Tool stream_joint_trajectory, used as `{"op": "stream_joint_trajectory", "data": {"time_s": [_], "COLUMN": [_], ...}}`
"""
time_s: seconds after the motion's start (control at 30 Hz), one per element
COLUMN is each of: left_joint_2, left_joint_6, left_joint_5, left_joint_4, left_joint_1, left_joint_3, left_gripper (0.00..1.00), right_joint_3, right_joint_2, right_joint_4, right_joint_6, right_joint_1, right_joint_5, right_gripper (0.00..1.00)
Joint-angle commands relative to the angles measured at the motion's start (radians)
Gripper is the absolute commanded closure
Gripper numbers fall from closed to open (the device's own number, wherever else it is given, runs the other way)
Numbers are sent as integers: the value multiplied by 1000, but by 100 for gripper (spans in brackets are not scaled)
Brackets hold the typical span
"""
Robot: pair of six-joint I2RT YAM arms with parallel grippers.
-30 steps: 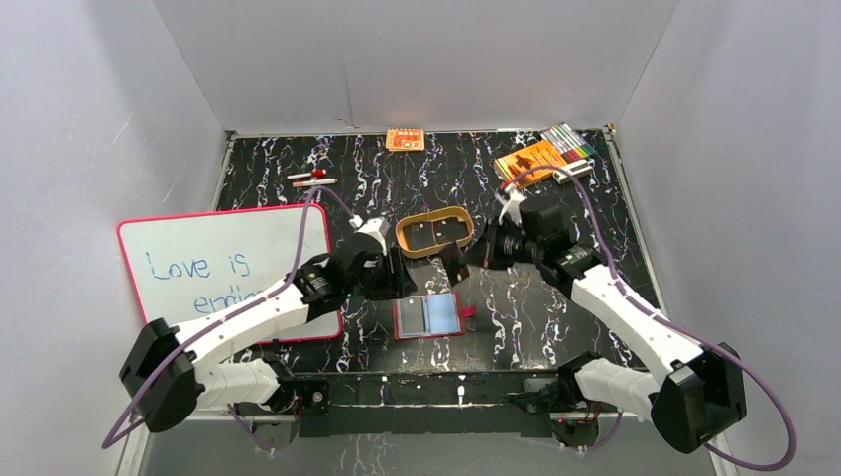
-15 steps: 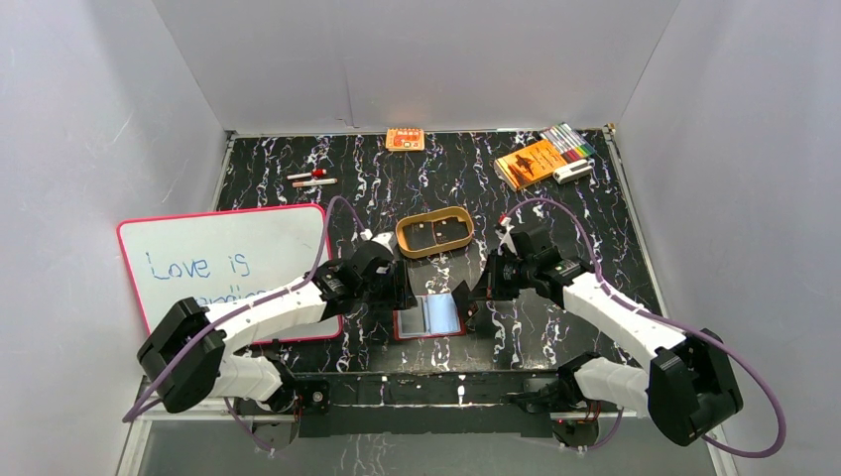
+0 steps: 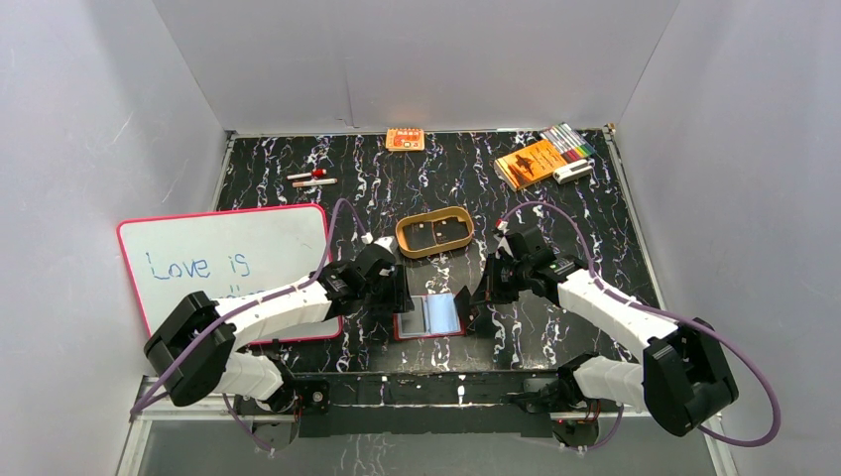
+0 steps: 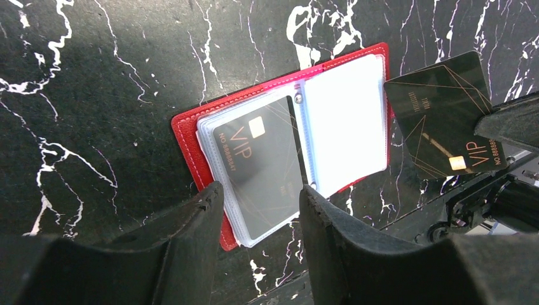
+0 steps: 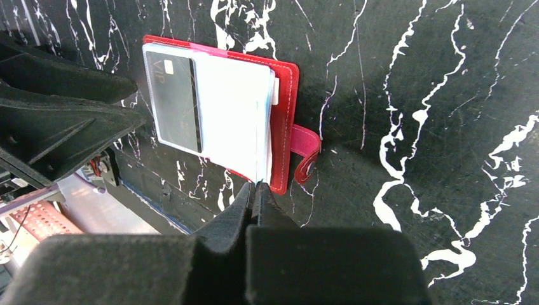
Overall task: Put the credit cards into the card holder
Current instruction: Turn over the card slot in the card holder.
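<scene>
The red card holder (image 3: 402, 328) lies open near the table's front edge, its clear sleeves facing up. A dark VIP credit card (image 4: 257, 162) sits in the left sleeve; the right sleeve (image 4: 346, 117) glares white. My left gripper (image 4: 260, 189) hovers open over the holder's (image 4: 187, 136) left half, nothing between its fingers. My right gripper (image 5: 256, 187) is shut on a second dark VIP credit card (image 4: 438, 114), held on edge just off the holder's (image 5: 287, 108) right side by the snap tab (image 5: 306, 149). From above, that held card (image 3: 462, 297) stands beside the holder.
A tan oval tray (image 3: 434, 216) with a divider sits just behind the holder. A whiteboard (image 3: 223, 263) lies at left under the left arm. Pens (image 3: 312, 178), an orange packet (image 3: 405, 139), an orange booklet (image 3: 529, 162) and markers (image 3: 570, 141) lie along the back.
Both arms have come forward and down from beside the tray to the card holder. The right gripper has carried its dark card to the holder's right edge. The left fingers have narrowed a little.
</scene>
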Motion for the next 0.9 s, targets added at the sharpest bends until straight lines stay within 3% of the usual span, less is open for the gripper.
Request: {"op": "stream_joint_trajectory", "data": {"time_s": [0.0,0.3,0.87], "left_joint_2": [-25,-42,103], "left_joint_6": [14,41,43], "left_joint_5": [-27,55,179], "left_joint_4": [-9,15,101], "left_joint_1": [-4,-4,-11], "left_joint_3": [-3,58,86], "left_gripper": [56,59,60], "right_joint_3": [0,-15,-49], "right_joint_2": [6,-1,4], "right_joint_4": [-13,-12,79], "right_joint_6": [-9,-12,2], "right_joint_1": [10,12,37], "right_joint_5": [20,20,-48], "right_gripper": [100,100,100]}}
